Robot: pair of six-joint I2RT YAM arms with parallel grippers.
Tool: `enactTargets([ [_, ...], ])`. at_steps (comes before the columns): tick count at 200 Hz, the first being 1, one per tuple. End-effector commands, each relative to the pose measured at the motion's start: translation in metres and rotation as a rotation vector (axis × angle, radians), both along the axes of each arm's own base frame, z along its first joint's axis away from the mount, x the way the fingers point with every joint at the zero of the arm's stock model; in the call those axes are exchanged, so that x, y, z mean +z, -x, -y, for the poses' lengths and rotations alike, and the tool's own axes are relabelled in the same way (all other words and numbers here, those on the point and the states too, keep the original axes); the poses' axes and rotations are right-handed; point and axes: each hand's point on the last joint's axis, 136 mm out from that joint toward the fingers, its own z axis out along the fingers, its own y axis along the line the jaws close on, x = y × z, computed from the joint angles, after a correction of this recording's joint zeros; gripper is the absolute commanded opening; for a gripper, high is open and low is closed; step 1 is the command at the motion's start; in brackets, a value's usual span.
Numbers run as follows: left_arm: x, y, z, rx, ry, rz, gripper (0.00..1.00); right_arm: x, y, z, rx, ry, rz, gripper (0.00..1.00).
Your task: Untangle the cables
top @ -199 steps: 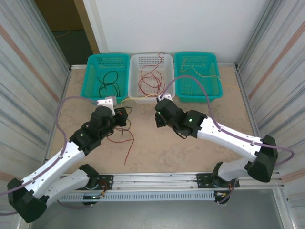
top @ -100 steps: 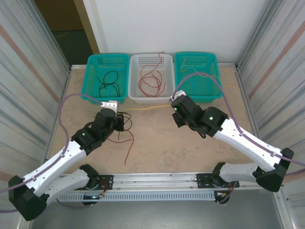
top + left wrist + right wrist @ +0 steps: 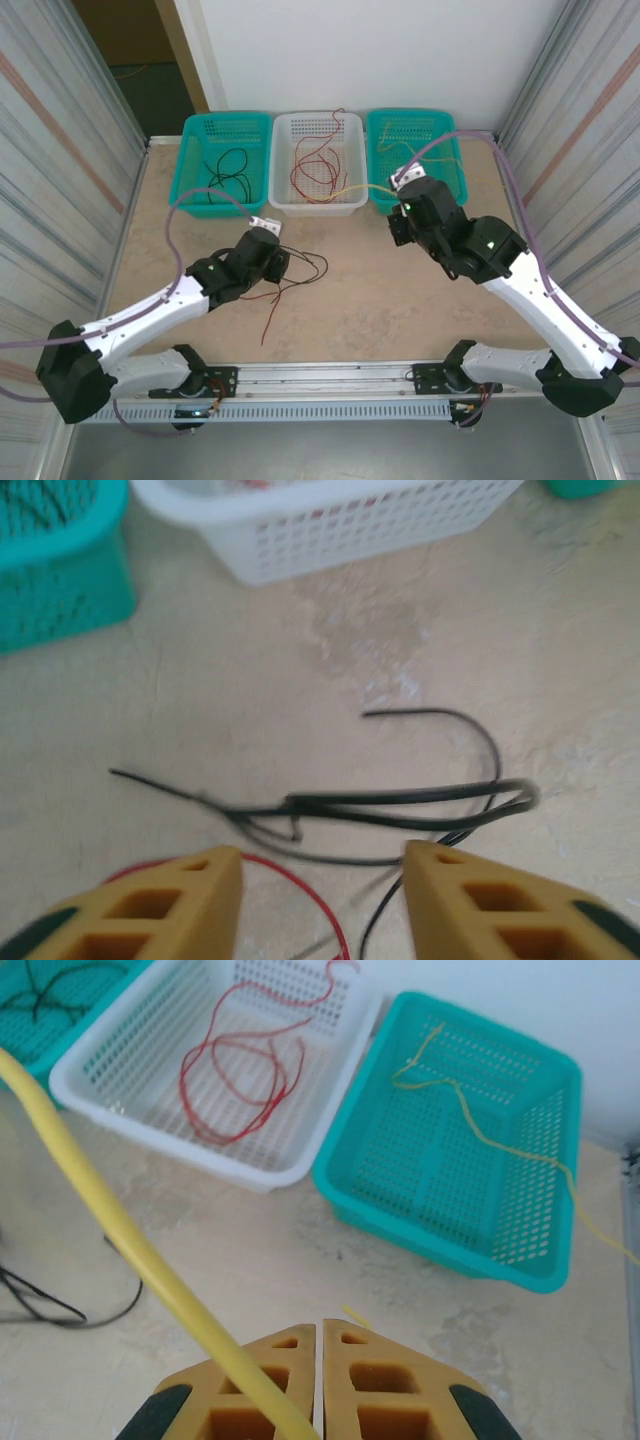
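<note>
Overhead first. The right gripper [image 3: 398,192] is hanging at the near-left corner of the right basket [image 3: 412,115]. The yellow cable [image 3: 365,189] is running leftward from it, across the front of the white basket [image 3: 318,208]. The left gripper [image 3: 278,262] is hovering over a loose knot of black cable [image 3: 310,262] and red cable [image 3: 272,318] on the table [image 3: 400,310]. The left basket [image 3: 228,118] is holding black strands, the white basket red ones and the right basket a yellow one.

Left wrist. The fingers [image 3: 190,900] are standing apart with nothing between them. The black cable [image 3: 400,800] is lying just beyond the tips in a flat double loop. The red cable [image 3: 290,873] is curving under the gap.

Right wrist. The fingers [image 3: 280,1380] are pressing together and pinching the yellow cable [image 3: 120,1230], which is trailing up and to the left. The right basket [image 3: 440,1250] is sitting ahead, slightly right.

Judgement: the step looks like delivering yellow to the right basket.
- Lift enough that the trailing tail clears the white basket's rim and does not hook on it.
- Travel to the basket's middle before letting go, so the springy strand is not flopping over the near wall.
- Watch the far end of the tail. If it is catching the black and red knot, slow the pull and do not yank.
- The left gripper, being free, could come down on the black loop to hold the knot in place.
</note>
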Motion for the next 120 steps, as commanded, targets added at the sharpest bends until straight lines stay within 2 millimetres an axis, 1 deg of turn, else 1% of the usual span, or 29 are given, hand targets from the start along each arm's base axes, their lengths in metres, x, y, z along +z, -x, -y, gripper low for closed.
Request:
enactTargets([
  [1, -0.002, 0.005, -0.007, 0.016, -0.034, -0.012, 0.56, 0.021, 0.000, 0.007, -0.002, 0.022, 0.048, 0.02],
  [13, -0.003, 0.007, -0.008, 0.020, -0.019, -0.014, 0.59, 0.027, -0.002, 0.006, -0.005, 0.019, 0.059, 0.02],
  [31, -0.003, 0.011, -0.010, 0.021, 0.001, -0.015, 0.61, 0.038, -0.006, 0.008, -0.027, 0.015, 0.084, 0.02],
  [57, 0.005, 0.018, -0.005, 0.002, 0.069, -0.028, 0.66, 0.050, -0.013, 0.015, -0.088, 0.007, 0.121, 0.04],
  [71, 0.013, 0.023, -0.002, -0.004, 0.125, -0.031, 0.70, 0.053, -0.018, 0.018, -0.116, -0.003, 0.124, 0.05],
  [92, 0.033, 0.028, -0.001, 0.003, 0.210, -0.017, 0.74, 0.051, -0.022, 0.020, -0.139, -0.014, 0.117, 0.05],
  [120, 0.062, 0.032, 0.003, -0.010, 0.301, -0.012, 0.75, 0.048, -0.027, 0.021, -0.144, -0.049, 0.104, 0.06],
])
